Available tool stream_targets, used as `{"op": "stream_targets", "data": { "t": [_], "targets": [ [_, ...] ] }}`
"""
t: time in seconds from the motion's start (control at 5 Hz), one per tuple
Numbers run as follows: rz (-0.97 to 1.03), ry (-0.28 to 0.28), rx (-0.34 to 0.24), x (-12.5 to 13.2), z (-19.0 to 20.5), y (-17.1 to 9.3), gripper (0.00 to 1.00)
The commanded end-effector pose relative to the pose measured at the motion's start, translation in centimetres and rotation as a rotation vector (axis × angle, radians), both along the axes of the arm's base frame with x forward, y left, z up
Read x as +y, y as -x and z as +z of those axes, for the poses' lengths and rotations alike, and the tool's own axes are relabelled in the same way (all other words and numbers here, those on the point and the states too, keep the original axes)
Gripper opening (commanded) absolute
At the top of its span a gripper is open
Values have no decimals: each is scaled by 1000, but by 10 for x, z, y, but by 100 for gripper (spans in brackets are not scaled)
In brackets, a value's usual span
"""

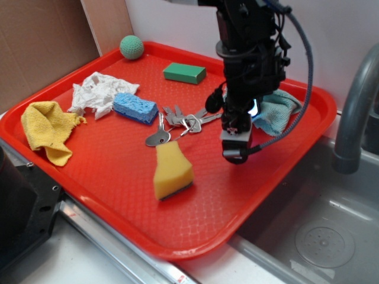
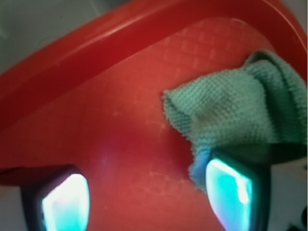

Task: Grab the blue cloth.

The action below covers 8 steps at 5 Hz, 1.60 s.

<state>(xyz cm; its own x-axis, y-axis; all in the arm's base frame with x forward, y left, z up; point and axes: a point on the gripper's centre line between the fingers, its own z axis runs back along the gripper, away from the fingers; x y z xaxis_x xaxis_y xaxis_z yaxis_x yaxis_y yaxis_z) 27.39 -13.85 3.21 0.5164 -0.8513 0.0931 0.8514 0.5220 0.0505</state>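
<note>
The robot's black claw (image 2: 147,192) hangs low over the red plastic tray (image 1: 118,189) with its two pads spread wide and nothing between them, so it is released and empty. In the wrist view one glowing pad sits against the near corner of the soft teal-blue terry cloth (image 2: 231,115), while the other pad stands well apart over bare tray; the cloth's bulk lies beyond and to one side of the claw, bunched close to the tray's rim. From the exterior view the same cloth (image 1: 278,109) peeks out just behind the arm. Farther off on the claw's other side lie a bunch of metal keys (image 1: 183,123), a yellow sponge wedge (image 1: 172,170), a bright-blue porous sponge (image 1: 135,107), a crumpled white rag (image 1: 98,92), a green block (image 1: 184,73), a green ball (image 1: 131,47) and a yellow cloth (image 1: 47,127). The step in hand appears to be the final approach. The next move likely calls for shifting the claw sideways so the folds sit between the pads, dropping onto the fabric, then clenching.
</note>
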Motion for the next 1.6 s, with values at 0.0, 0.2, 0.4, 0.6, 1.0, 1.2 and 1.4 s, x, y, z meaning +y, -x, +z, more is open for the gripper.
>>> {"op": "stream_targets", "data": {
  "t": [0.0, 0.2, 0.4, 0.6, 1.0, 1.2, 1.4],
  "targets": [
    [145, 58, -10, -13, 22, 8, 100],
    [145, 58, -10, -13, 22, 8, 100],
    [145, 58, -10, -13, 22, 8, 100],
    [145, 58, -10, -13, 22, 8, 100],
    [202, 66, -135, 10, 59, -10, 100],
    [213, 73, -171, 18, 59, -22, 100],
    [195, 58, -149, 12, 45, -38, 100]
  ]
}}
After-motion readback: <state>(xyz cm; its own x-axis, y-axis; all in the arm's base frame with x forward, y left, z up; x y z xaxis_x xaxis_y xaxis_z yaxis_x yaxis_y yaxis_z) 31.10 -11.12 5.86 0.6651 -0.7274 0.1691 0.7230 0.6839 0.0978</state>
